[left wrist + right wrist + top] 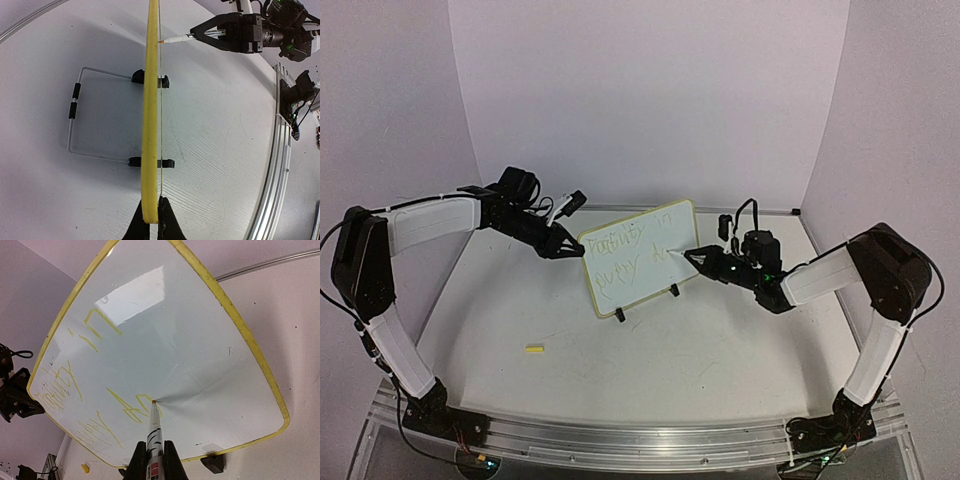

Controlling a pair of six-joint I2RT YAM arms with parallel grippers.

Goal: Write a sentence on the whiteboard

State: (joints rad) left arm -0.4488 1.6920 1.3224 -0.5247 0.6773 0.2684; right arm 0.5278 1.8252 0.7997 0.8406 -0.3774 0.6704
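The whiteboard (pixel 650 280) is standing upright on its two black feet around mid-table, slightly toward the far edge. Its long axis is running from near-left to far-right, with the written face turned toward the near right corner. The sentence (pixel 65 385) is sitting in two lines, and the second line is breaking off about three quarters of the way across. The marker (pixel 154 425) is meeting the face roughly square-on, its tip touching at the end of that second line. The right gripper (pixel 695 258) is clenched on the marker barrel. The left gripper (pixel 572 250) is pinching the board's left-hand rim, bracing it from the table's left edge. Judgement: writing is partway through, and the right arm is nearer the bare white, which lies along the long axis toward the far right corner. A small yellow piece (pixel 534 348), possibly a cap, is lying loose toward the near left corner.
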